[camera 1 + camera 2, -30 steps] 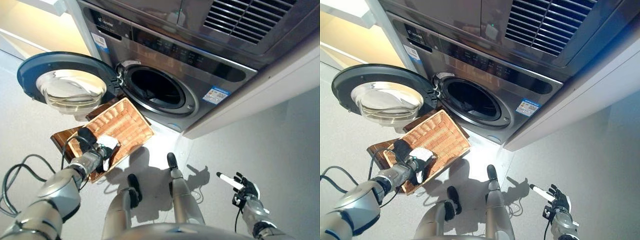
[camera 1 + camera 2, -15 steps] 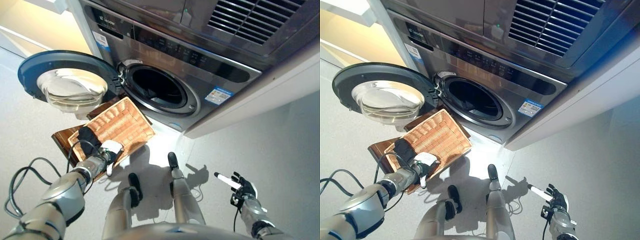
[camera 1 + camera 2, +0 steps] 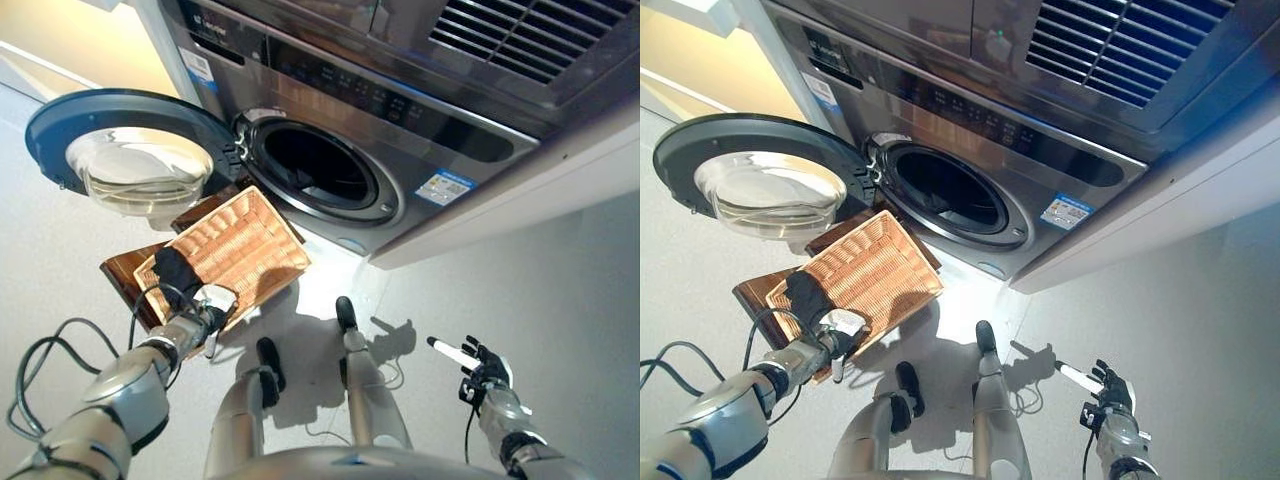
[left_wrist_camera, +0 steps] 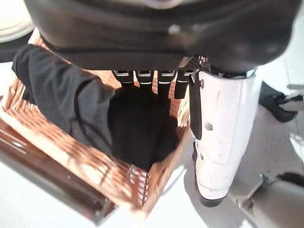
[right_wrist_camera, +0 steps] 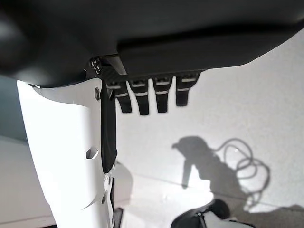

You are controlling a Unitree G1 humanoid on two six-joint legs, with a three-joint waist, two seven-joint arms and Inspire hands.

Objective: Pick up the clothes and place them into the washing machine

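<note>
**Left hand over the black garment in the basket, washer door open behind**

Nearest, on the right, the right hand (image 3: 485, 372) hangs over bare floor with straight fingers and nothing in it, idle and clear of the work.

On the left, the left hand (image 3: 205, 312) reaches to the near corner of the wicker basket (image 3: 250, 245). Its wrist view shows the fingers (image 4: 152, 78) pointing down onto the black clothes (image 4: 95, 111), their tips hidden against the cloth, with the white-covered thumb outside the basket wall; I cannot tell whether they have closed on the fabric. The garment lies bunched in the basket's near-left corner, not yet lifted.

The basket rests tilted on a dark wooden stand (image 3: 125, 280), just in front of the washing machine (image 3: 420, 130), probably to keep the carry short. Beyond, the round door (image 3: 130, 155) is swung wide to the left, leaving the drum opening (image 3: 315, 170) clear for loading
</note>
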